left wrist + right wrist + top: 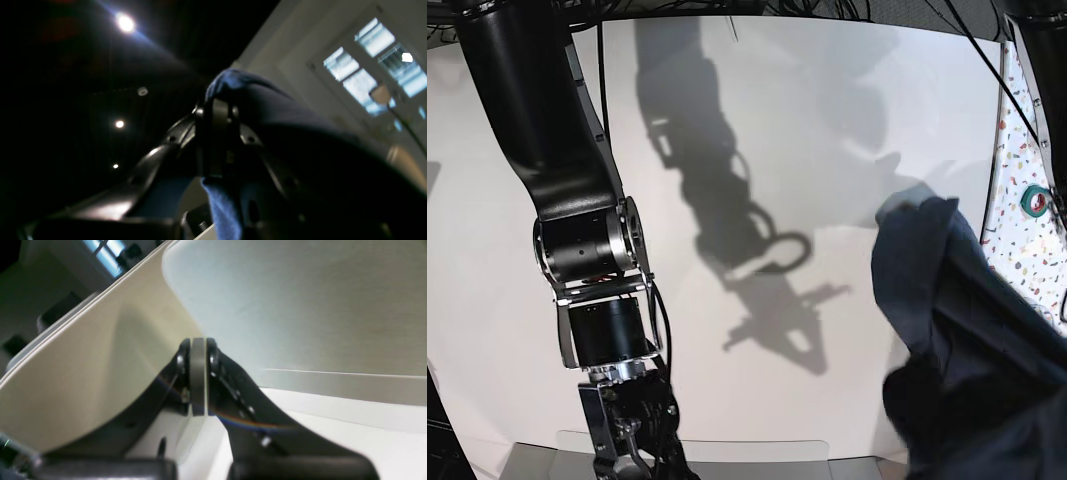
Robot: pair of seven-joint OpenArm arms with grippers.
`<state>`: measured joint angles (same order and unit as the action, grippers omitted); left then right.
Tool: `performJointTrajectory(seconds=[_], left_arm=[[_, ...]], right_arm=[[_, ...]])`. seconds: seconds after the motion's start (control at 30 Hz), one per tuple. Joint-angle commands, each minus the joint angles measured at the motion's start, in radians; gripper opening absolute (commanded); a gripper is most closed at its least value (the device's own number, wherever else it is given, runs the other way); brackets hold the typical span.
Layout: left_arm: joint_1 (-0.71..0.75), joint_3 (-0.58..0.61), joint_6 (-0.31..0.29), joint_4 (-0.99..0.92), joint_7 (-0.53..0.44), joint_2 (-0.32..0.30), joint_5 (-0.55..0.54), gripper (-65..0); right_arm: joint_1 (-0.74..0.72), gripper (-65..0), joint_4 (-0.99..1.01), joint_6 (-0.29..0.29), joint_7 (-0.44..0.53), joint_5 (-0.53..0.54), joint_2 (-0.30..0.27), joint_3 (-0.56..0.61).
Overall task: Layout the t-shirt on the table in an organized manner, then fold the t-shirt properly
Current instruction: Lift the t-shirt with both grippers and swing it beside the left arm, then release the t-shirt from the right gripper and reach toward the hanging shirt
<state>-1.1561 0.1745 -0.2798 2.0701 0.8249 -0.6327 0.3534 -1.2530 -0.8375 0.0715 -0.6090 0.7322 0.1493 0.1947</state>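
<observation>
The dark navy t-shirt [957, 330] hangs bunched and lifted at the right side of the white table [757, 150], hiding the left arm in the base view. In the left wrist view, my left gripper [217, 110] is shut on a fold of the t-shirt [267, 106]; blue cloth bulges over the fingertips and hangs below them. That camera faces up toward the ceiling. My right gripper [198, 373] is shut with its pads pressed together and nothing between them, high above the table [300, 306]. The right arm [587, 250] stands at the left, away from the shirt.
A narrow speckled terrazzo surface [1017, 230] runs along the table's right edge, with a green ring [1034, 200] on it. Cables hang along the top. The right arm casts a large shadow [747, 240] across the table's middle.
</observation>
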Motion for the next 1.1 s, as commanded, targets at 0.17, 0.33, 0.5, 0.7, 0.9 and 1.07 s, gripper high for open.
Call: performJointTrajectory(seconds=[0.17,0.33,0.5,0.7,0.9,1.07], left_arm=[[0.27,0.0,0.0,0.007,-0.012,-0.017,0.0,-65.0],[0.347,0.003,0.001,0.004,-0.036,-0.017,0.002,-65.0],[0.345,0.0,0.001,-0.003,-0.055,-0.031,0.002,-65.0],[0.347,0.006,0.001,-0.003,-0.055,-0.048,0.002,-65.0],[0.35,0.006,0.001,-0.004,-0.055,-0.045,-0.001,-65.0],[0.35,0.006,0.001,-0.003,-0.055,-0.045,-0.001,-65.0]], right_arm=[[-0.053,-65.0,-0.024,0.015,0.018,0.01,0.008,-0.002],[-0.053,-65.0,-0.024,0.017,0.014,0.01,0.008,-0.001],[-0.017,-58.1,-0.024,0.017,0.014,0.011,0.008,0.001],[0.077,-52.5,-0.055,0.02,-0.073,0.1,0.008,0.001],[0.164,-53.6,-0.271,0.017,-0.147,0.189,0.008,0.107],[0.218,-53.5,-0.311,0.015,-0.147,0.303,0.008,0.23]])
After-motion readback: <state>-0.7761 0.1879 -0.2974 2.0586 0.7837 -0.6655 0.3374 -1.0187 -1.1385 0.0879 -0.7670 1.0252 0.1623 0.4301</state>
